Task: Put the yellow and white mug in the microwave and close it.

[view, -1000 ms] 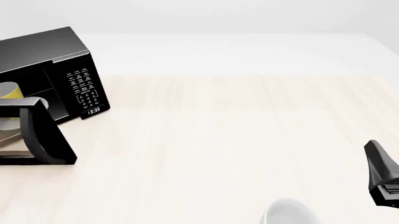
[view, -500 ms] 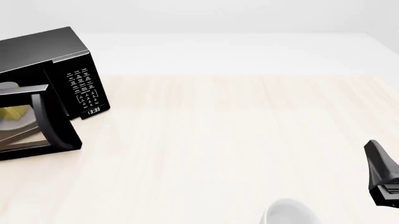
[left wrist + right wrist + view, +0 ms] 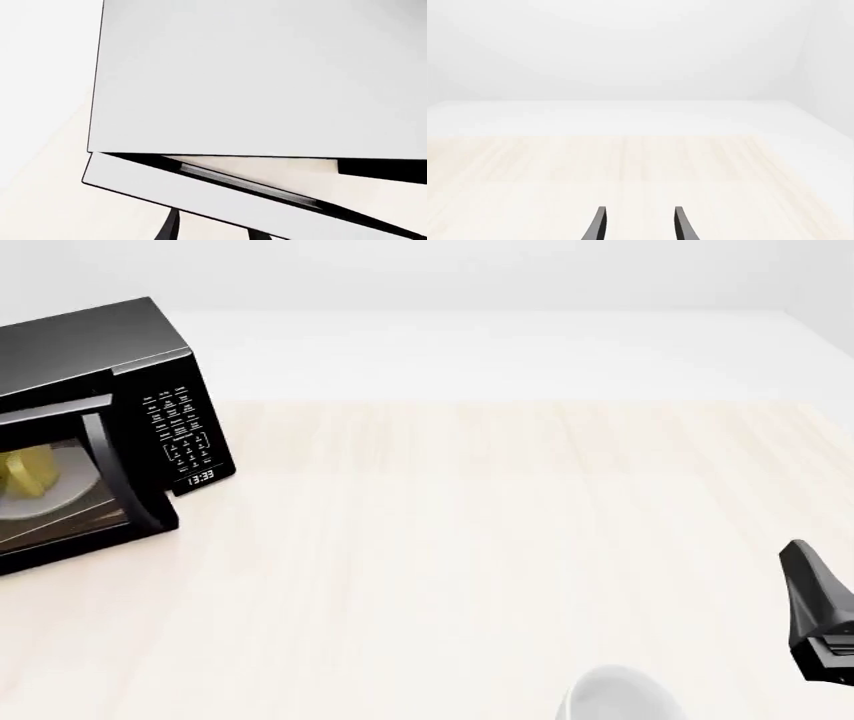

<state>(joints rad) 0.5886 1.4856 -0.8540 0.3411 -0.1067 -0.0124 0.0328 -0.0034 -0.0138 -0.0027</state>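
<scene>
Microwave (image 3: 127,390) sits far left on the table (image 3: 507,530), door nearly shut, with the yellow and white mug (image 3: 30,472) inside on its plate. Right pincer (image 3: 638,225) waits released near right; left pincer (image 3: 207,230) spread.

I see a pale wood-grain table (image 3: 507,510). The black microwave (image 3: 114,350) sits on it at far left, and the white rounded shape at its near edge is part of my own arm.

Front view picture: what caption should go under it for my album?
Yellow and white mug sits inside the big black boxy microwave, glass door nearly shut; right hand waits nearby.
</scene>
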